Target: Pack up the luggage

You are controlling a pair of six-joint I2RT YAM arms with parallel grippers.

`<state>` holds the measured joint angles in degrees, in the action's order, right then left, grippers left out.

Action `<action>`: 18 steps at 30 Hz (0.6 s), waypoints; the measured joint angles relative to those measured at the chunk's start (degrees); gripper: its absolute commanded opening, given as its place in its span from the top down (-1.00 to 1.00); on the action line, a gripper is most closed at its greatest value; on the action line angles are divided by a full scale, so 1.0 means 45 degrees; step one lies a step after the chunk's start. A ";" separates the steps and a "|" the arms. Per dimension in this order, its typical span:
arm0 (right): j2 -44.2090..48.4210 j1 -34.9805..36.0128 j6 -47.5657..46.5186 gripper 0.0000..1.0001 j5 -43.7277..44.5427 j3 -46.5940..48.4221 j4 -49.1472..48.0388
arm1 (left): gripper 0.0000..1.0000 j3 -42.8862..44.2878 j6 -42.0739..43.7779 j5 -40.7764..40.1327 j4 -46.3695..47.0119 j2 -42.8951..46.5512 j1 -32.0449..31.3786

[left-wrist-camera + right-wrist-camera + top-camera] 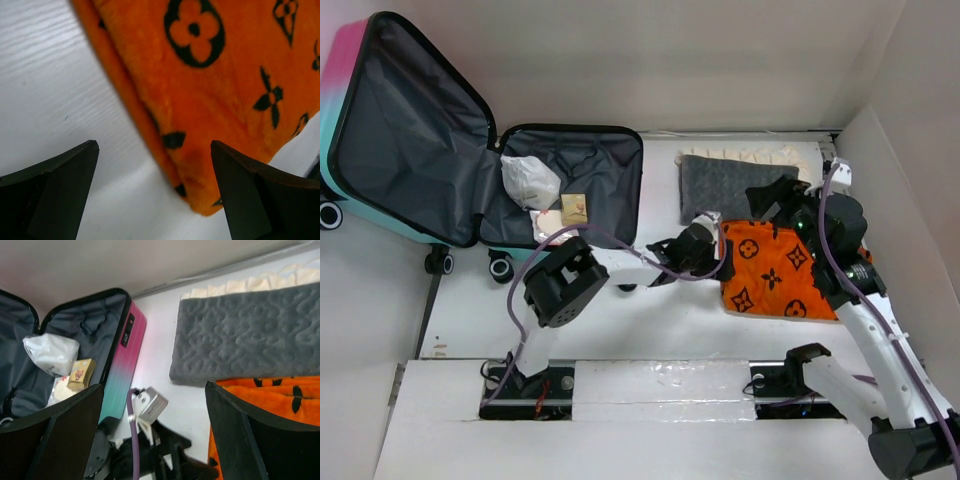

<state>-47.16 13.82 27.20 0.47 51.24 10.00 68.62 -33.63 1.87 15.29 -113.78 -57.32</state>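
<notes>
Top external: luggage (410,130) lid up, upper left; left hand (154,145) fingers apart at orange cloth (775,270) edge; right hand (155,386) fingers apart.

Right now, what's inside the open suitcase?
In the luggage lie a crumpled white bag, a small tan box and a pale packet beside it. The left arm covers the packet's near edge; anything underneath these is hidden.

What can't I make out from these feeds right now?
- Orange cloth: right part hidden under the right arm, top view.
- Luggage: lid's left side cut by the frame edge, top view.
- Small box in the luggage: print too small, top view.
- White bag: contents hidden.
</notes>
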 measured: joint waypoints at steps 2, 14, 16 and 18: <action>-0.0024 0.0000 0.0000 -0.76 -0.0248 -0.0170 0.0102 | -0.74 0.0656 -0.0126 0.0311 0.0325 -0.0495 -0.0010; 0.0515 0.0000 0.0005 -0.76 -0.0933 -0.0340 -0.0058 | 1.00 0.2681 -0.1020 0.1559 0.1462 -0.2749 -0.0073; 0.0544 0.0000 0.0005 -0.76 -0.1030 -0.0340 -0.0049 | 1.00 0.2584 -0.1069 0.1491 0.1375 -0.2812 -0.0083; 0.0583 0.0000 0.0010 -0.76 -0.1107 -0.0345 -0.0063 | 1.00 0.2210 -0.0991 0.1302 0.1515 -0.2574 -0.0092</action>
<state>-44.53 13.82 27.24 -4.51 49.69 9.72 78.56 -38.09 7.73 22.11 -125.36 -57.74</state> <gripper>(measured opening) 0.879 0.022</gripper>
